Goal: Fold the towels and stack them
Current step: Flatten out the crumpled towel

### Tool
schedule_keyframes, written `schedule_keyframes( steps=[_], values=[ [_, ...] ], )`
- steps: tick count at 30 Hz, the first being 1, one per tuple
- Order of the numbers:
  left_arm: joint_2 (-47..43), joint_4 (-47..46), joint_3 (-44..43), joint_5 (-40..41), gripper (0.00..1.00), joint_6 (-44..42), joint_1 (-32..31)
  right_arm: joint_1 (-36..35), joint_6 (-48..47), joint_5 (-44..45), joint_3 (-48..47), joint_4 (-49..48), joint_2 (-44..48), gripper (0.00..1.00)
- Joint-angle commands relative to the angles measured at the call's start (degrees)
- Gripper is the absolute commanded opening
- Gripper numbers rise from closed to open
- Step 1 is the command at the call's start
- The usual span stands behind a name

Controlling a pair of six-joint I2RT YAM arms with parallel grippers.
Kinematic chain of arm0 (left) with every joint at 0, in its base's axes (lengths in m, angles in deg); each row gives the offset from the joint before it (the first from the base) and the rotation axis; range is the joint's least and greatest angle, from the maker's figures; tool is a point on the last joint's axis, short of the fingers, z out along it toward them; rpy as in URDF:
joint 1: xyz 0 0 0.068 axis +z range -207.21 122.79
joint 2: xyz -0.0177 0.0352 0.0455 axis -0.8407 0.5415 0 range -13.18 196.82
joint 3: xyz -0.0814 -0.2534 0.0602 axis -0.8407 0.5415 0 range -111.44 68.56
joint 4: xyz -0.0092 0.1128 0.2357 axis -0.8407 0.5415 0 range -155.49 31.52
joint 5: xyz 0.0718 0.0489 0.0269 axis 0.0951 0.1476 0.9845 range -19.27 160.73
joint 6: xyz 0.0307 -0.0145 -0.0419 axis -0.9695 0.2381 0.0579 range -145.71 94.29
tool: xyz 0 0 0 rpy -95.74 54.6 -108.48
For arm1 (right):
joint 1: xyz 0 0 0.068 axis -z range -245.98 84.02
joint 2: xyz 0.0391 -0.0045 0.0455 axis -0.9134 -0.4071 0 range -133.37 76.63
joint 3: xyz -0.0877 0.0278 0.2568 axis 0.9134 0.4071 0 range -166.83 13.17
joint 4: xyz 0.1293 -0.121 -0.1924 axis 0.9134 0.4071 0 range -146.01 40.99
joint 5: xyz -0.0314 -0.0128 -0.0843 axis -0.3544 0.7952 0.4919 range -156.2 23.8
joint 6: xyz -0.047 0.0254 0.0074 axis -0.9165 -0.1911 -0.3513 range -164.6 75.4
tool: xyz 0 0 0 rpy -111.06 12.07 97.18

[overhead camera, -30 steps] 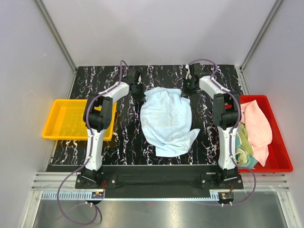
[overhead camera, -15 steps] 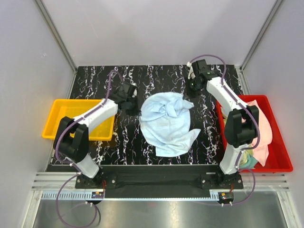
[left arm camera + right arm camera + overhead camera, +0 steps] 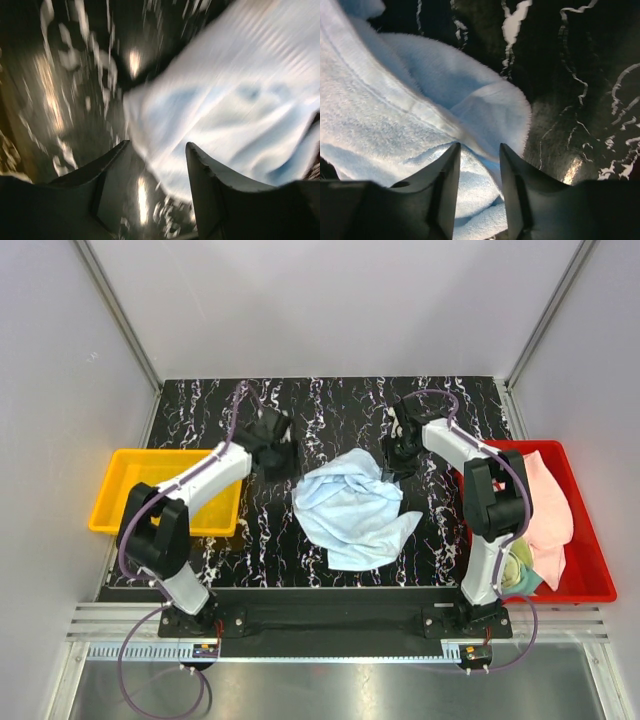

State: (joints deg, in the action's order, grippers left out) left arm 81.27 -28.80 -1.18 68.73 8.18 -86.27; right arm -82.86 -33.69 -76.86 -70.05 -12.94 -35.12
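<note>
A light blue towel (image 3: 352, 510) lies crumpled in the middle of the black marbled table, its far edge bunched up on itself. My left gripper (image 3: 281, 454) stands just off the towel's far left edge, open; in the blurred left wrist view the towel (image 3: 235, 100) fills the space beyond the left gripper (image 3: 157, 150). My right gripper (image 3: 398, 456) is at the far right edge, open, and nothing is pinched. In the right wrist view the right gripper (image 3: 479, 149) hangs over a fold of the towel (image 3: 395, 120). A pink towel (image 3: 545, 502) and a green towel (image 3: 514, 552) lie in the red tray (image 3: 592, 590).
A yellow tray (image 3: 130, 490) sits at the table's left edge, beside the left arm's forearm. The red tray is against the right arm. Grey walls close in the back and both sides.
Both grippers have opened and let go of the blue towel's far edge, which has dropped bunched onto the towel. The right gripper has come back down beside the cloth.
</note>
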Motion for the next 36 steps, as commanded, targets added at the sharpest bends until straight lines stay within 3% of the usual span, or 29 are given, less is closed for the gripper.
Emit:
schedule_keyframes(
  steps=[1, 4, 7, 12, 16, 24, 36],
  values=[
    [5.0, -5.5, -11.1, -1.7, 0.53, -7.6, 4.4, 1.1, 7.3, 6.8, -2.4, -0.2, 5.5, 0.46],
    [11.8, -8.6, -19.1, -7.3, 0.55, -13.3, 4.4, 1.8, 16.5, 7.5, 1.5, -2.3, 11.2, 0.51],
    [20.1, -4.9, -28.6, -11.4, 0.54, -14.9, 4.5, 2.7, 26.9, 8.2, 7.2, -4.2, 16.0, 0.53],
    [25.2, -10.0, -28.0, -22.9, 0.54, -15.0, 3.7, 4.7, 42.1, 5.3, 14.1, -4.2, 18.3, 0.53],
    [26.3, -12.3, -26.0, -25.1, 0.55, -15.4, 2.6, 4.8, 49.2, -0.5, 20.2, -9.0, 18.8, 0.51],
    [26.1, -14.3, -23.4, -27.5, 0.55, -14.3, 1.3, 4.8, 57.0, -0.1, 31.4, -15.6, 24.6, 0.51],
    [24.7, -15.8, -21.5, -28.1, 0.53, -12.2, 1.0, 4.8, 59.8, 2.4, 35.1, -18.9, 25.4, 0.5]
  ],
)
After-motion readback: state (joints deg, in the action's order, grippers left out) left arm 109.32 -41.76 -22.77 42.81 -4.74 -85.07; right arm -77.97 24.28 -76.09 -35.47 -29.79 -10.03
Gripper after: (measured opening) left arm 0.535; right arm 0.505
